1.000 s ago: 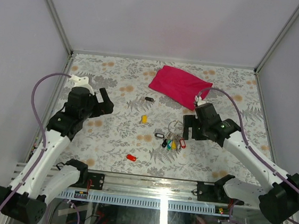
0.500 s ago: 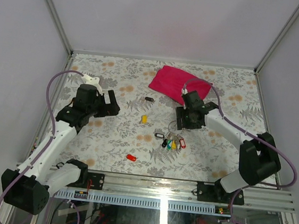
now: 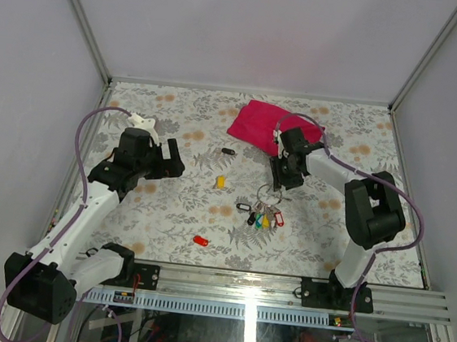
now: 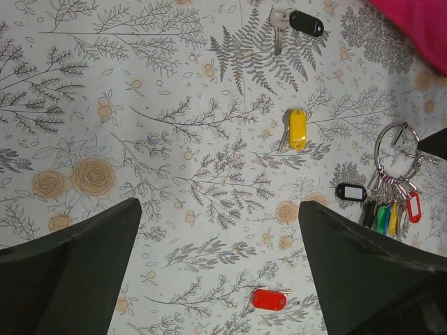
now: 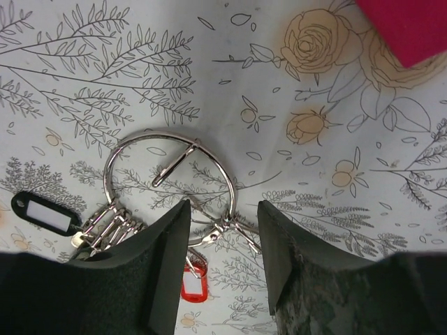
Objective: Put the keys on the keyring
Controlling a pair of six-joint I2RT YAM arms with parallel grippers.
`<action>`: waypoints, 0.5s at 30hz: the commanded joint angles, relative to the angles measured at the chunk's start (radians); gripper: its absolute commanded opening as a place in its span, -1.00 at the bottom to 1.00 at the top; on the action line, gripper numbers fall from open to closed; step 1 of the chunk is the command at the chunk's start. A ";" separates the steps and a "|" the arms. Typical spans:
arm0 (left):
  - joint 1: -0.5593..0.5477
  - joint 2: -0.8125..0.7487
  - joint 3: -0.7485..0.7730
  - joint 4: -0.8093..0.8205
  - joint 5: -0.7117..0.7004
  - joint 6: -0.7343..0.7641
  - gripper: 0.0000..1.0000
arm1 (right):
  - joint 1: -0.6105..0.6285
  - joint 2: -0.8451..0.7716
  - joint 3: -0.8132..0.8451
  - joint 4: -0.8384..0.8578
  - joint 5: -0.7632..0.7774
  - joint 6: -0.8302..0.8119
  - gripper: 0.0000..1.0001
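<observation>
- Keyring (image 5: 112,225) lies flat on the flower-printed table (image 3: 328,230). The right gripper (image 5: 223,206) hangs over it with its jaws partly apart, and the ring's near rim crosses the gap between them.
- Left gripper (image 4: 220,206) stands wide open above the table, holding nothing.
- Only the left wrist and overhead views show the loose yellow key (image 4: 297,130) and red key (image 4: 269,299), both apart from the bunch.
- A black key (image 4: 297,21) lies farther back, and a pink cloth (image 4: 419,28) is beside the right gripper.
- A black tag (image 5: 45,211) on the bunch has a white insert, with no writing legible.
</observation>
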 commanded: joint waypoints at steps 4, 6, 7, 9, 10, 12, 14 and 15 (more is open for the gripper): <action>0.006 -0.001 -0.004 0.061 -0.013 0.004 1.00 | -0.003 0.060 0.056 -0.006 0.018 -0.041 -0.07; 0.006 -0.001 -0.004 0.063 -0.013 0.003 1.00 | -0.002 0.064 0.052 0.003 0.011 -0.041 -0.09; 0.007 -0.002 -0.004 0.062 -0.013 0.002 1.00 | -0.003 0.067 0.049 0.007 0.007 -0.041 -0.10; 0.007 -0.001 -0.006 0.067 -0.008 0.001 1.00 | -0.003 0.073 0.047 0.014 -0.003 -0.041 -0.13; 0.007 -0.002 -0.005 0.069 -0.004 -0.001 1.00 | -0.004 0.077 0.047 0.016 -0.004 -0.042 -0.15; 0.007 -0.003 -0.008 0.070 -0.004 -0.002 1.00 | -0.004 0.086 0.048 0.020 0.000 -0.040 -0.19; 0.007 -0.003 -0.008 0.070 -0.008 0.002 1.00 | -0.003 0.095 0.050 0.019 0.004 -0.038 -0.23; 0.007 -0.005 -0.006 0.071 -0.011 0.003 1.00 | -0.003 0.098 0.048 0.019 0.005 -0.038 -0.25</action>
